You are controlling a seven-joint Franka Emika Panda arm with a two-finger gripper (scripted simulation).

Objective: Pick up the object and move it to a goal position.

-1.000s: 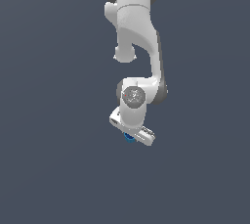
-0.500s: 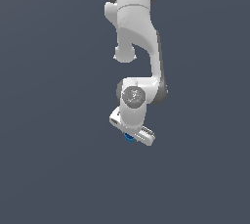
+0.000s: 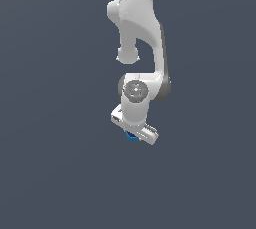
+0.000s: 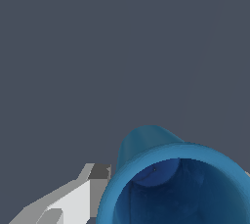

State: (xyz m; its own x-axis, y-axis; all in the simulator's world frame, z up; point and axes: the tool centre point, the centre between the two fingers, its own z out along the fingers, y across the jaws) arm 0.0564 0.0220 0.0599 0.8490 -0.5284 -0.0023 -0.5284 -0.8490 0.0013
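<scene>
The small blue tapered cup (image 3: pixel 131 137) shows just below the white hand of my gripper (image 3: pixel 133 134) in the exterior view, mostly hidden by the hand. In the wrist view the cup (image 4: pixel 171 184) fills the near corner, with its round rim and hollow inside facing the camera. One grey-tipped white finger (image 4: pixel 97 174) lies against the cup's side. A sliver of the other finger shows at the frame edge. My gripper (image 4: pixel 173 171) is shut on the cup.
The white arm (image 3: pixel 137 33) hangs down from above in the exterior view. Around it is a plain dark grey surface (image 3: pixel 55 148) with no other objects in view.
</scene>
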